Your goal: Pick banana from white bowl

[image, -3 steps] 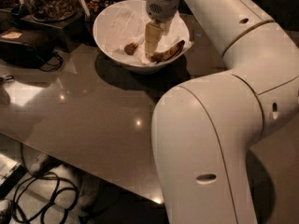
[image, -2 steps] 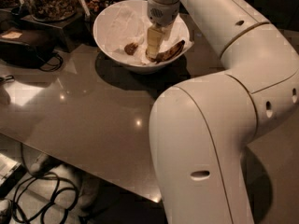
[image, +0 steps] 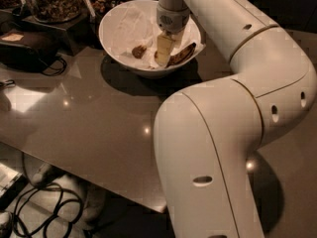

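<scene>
- Down in the white bowl (image: 110, 20), at about 5 o'clock from its centre, the gripper (image: 163, 52) sits a little lower than it was a second ago, and the banana (image: 182, 54) has not shifted.
- Since then the big near link of the arm (image: 208, 157) has edged a little toward 9 o'clock; the bowl stays put on the worktop (image: 89, 118).
- The arm rises from the lower edge, bends at an elbow at 3 o'clock, then runs back toward 11 o'clock and drops its wrist steeply into the bowl.
- The gripper's pale tip is low over the crumpled paper lining (image: 130, 26), just beside the banana's 9 o'clock end; whether it touches or grasps the banana cannot be told.
- The banana lies against the bowl's wall at 4 o'clock, and a small brown lump (image: 139, 51) lies at 7 o'clock, apart from it.
</scene>
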